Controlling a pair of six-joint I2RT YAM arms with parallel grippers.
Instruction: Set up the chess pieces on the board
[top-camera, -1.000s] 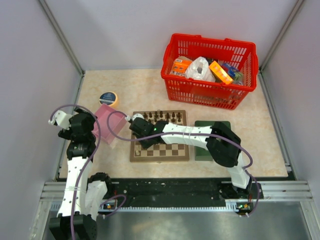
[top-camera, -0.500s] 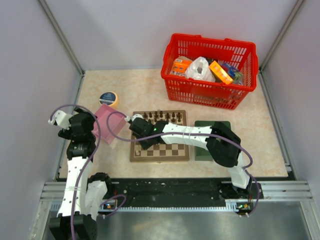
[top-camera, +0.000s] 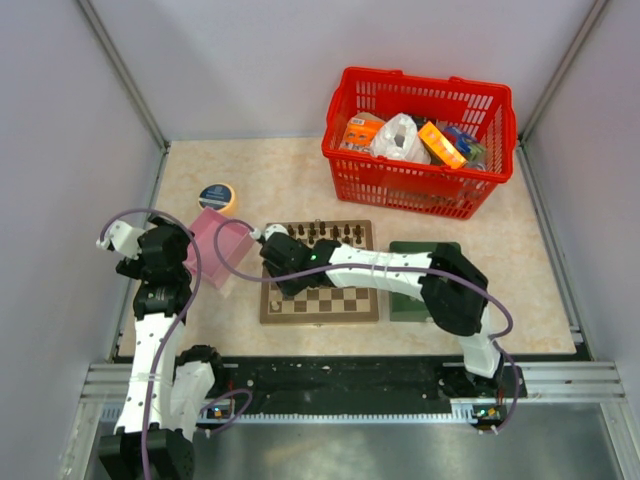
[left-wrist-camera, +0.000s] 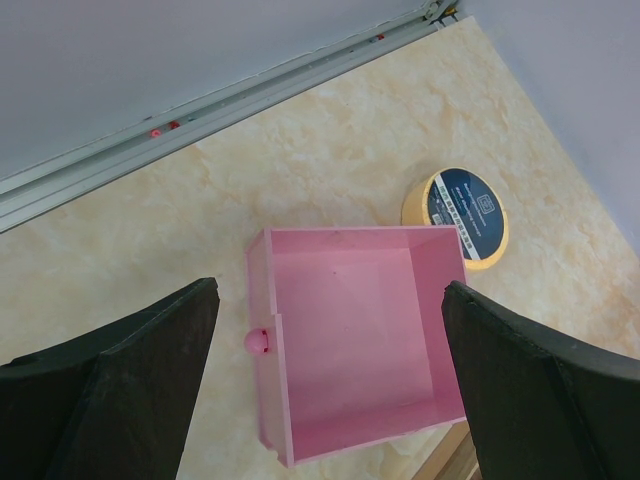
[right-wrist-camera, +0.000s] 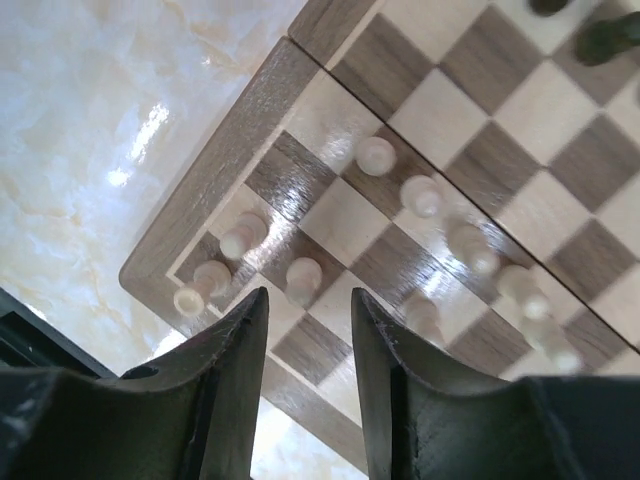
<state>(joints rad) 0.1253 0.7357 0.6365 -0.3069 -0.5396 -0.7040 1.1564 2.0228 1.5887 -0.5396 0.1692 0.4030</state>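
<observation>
Top external view: a beige marbled desk (top-camera: 280, 180) between pale grey walls (top-camera: 250, 70) carries the board (top-camera: 320, 305). Right jaws stand slightly parted over its left side, with a cream chess piece (right-wrist-camera: 303, 280) in their gap, clear of both. Left jaws gape wide above the pink box (left-wrist-camera: 350, 330).

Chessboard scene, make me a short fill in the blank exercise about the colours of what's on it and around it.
The basket behind the board is ____. The tape roll lies next to an open ____ box. The chess pieces nearest the right fingers are ____ in colour.
Missing words: red; pink; cream.
</observation>
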